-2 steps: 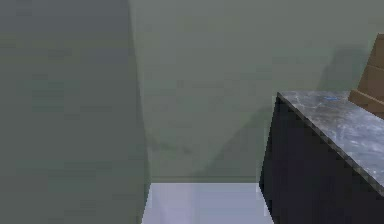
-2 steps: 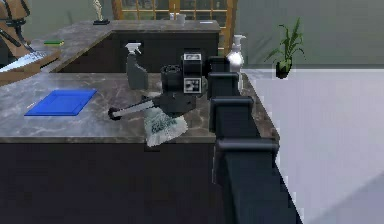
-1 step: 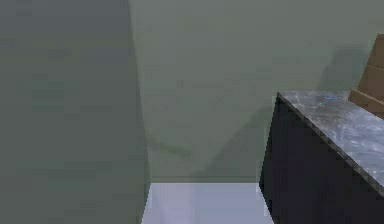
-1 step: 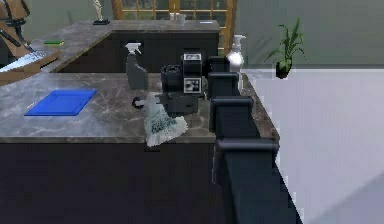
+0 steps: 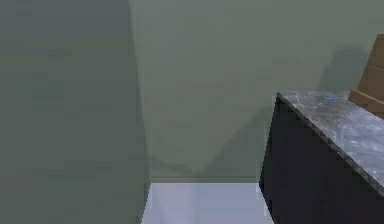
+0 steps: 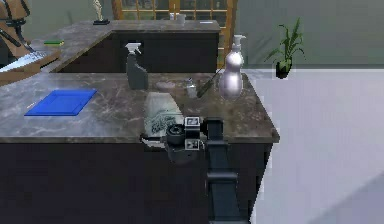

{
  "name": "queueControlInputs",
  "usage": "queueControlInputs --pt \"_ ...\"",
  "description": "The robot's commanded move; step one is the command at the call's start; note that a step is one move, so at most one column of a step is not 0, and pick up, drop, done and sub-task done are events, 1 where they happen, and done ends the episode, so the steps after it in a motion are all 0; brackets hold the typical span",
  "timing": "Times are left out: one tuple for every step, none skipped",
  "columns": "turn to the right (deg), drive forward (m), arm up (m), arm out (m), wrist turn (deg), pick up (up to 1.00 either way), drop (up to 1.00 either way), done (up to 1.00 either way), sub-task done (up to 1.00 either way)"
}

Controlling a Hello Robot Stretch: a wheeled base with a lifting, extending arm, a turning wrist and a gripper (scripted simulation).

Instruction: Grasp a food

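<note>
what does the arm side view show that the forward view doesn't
Arm side view: the arm and gripper by a pale lumpy thing, a blue mat, a spray bottle, a silvery pump bottle and a potted plant.
Forward view: a wall corner, pale floor and a brown box-like thing.
Both: a dark counter with a grey marbled top, probably the same one.

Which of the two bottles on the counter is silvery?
The pump-top bottle at the arm side view's right, near the end of the counter; the spray bottle left of it is dark.
</note>
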Motion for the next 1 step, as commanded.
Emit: queueControlInputs --pt "0.0 0.0 0.0 0.0 0.0 1.0 0.0 0.0 0.0"
